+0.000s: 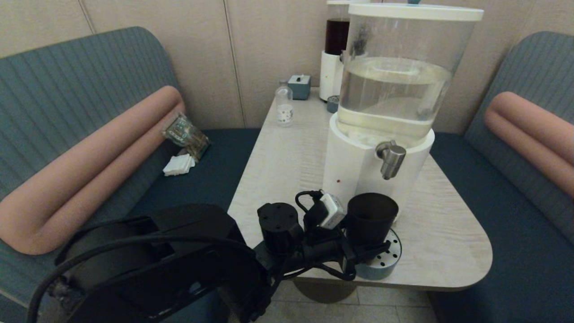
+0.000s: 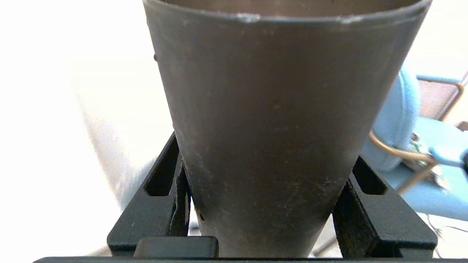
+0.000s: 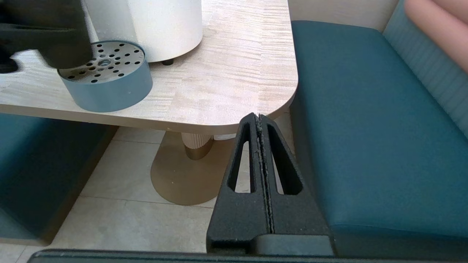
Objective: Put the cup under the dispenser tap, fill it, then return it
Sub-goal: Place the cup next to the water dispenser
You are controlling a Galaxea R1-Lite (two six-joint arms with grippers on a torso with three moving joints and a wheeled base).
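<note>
The dark brown cup (image 1: 371, 217) stands upright over the round blue perforated drip tray (image 1: 388, 265) in front of the dispenser's white base. My left gripper (image 1: 365, 251) is shut on the cup low down, and its fingers (image 2: 172, 175) press both sides of the cup (image 2: 270, 120). The steel dispenser tap (image 1: 391, 158) juts out just above and slightly right of the cup's rim. I cannot tell whether the cup rests on the tray. My right gripper (image 3: 259, 117) is shut and empty, parked below the table's near right corner.
The clear water tank (image 1: 397, 89) stands on the wooden table (image 1: 287, 161). Behind it are a dark-liquid dispenser (image 1: 336, 40), a small clear bottle (image 1: 284, 106) and a blue box (image 1: 299, 86). Teal benches flank the table; napkins (image 1: 178, 165) lie on the left one.
</note>
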